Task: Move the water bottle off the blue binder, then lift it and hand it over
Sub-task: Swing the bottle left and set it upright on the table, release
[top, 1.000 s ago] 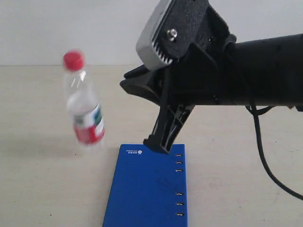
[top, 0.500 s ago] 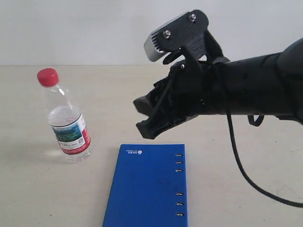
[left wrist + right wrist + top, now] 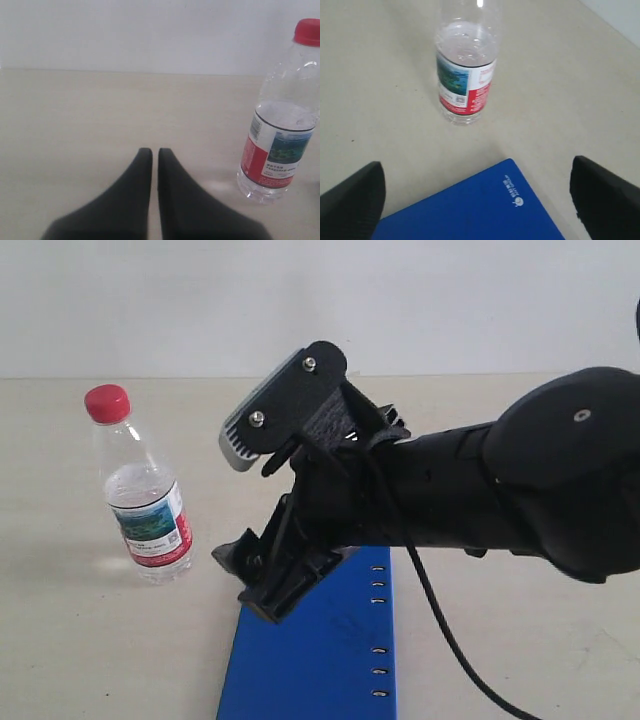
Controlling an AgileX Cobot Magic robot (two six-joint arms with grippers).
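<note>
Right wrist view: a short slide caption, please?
Open right gripper over the blue binder, facing the upright water bottle on the table.

Water bottle (image 3: 141, 502) upright on table (image 3: 80, 660), left of binder (image 3: 320, 665), apart; right tool (image 3: 250, 583) above binder's far end.

I read this as a robotics lab bench, a test cell rather than a home or an office. My working surface is a plain pale table (image 3: 70, 660) that runs back to a blank white wall (image 3: 450, 300) at twelve o'clock. From three o'clock a black robot arm (image 3: 520, 490) reaches in, with a grey camera (image 3: 285, 405) bolted to its wrist and a loose black cable (image 3: 437, 618) hanging from it. The props are staged simply: a water bottle (image 3: 145, 510) at nine o'clock and a blue binder (image 3: 330, 660) at six o'clock.
</note>
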